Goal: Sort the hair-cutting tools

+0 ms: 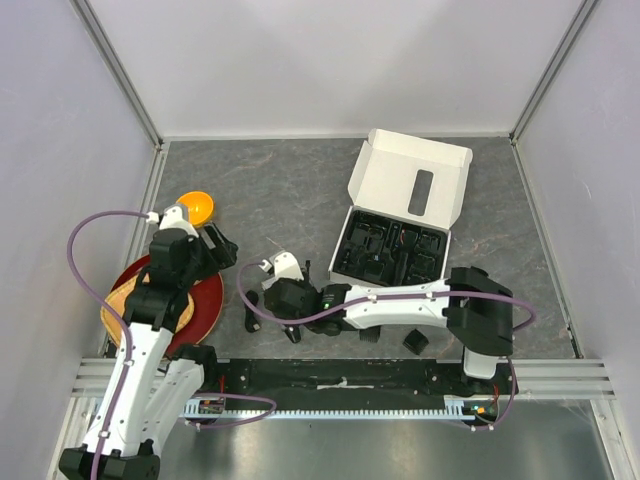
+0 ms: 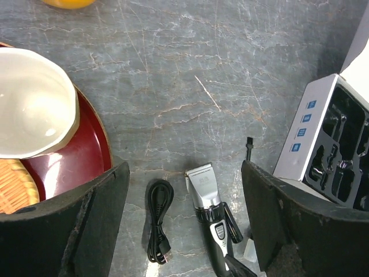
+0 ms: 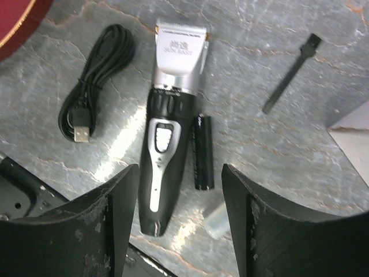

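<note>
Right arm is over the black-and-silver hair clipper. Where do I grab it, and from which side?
Grip the black-and-silver hair clipper at its handle below the ribbed dial, from above at a slant, right end effector spanning its narrow width. It lies flat, lengthwise between the fingers. Mind the black cylinder close alongside.

Grey veined tabletop between pale lilac walls, aluminium corner posts.
</note>
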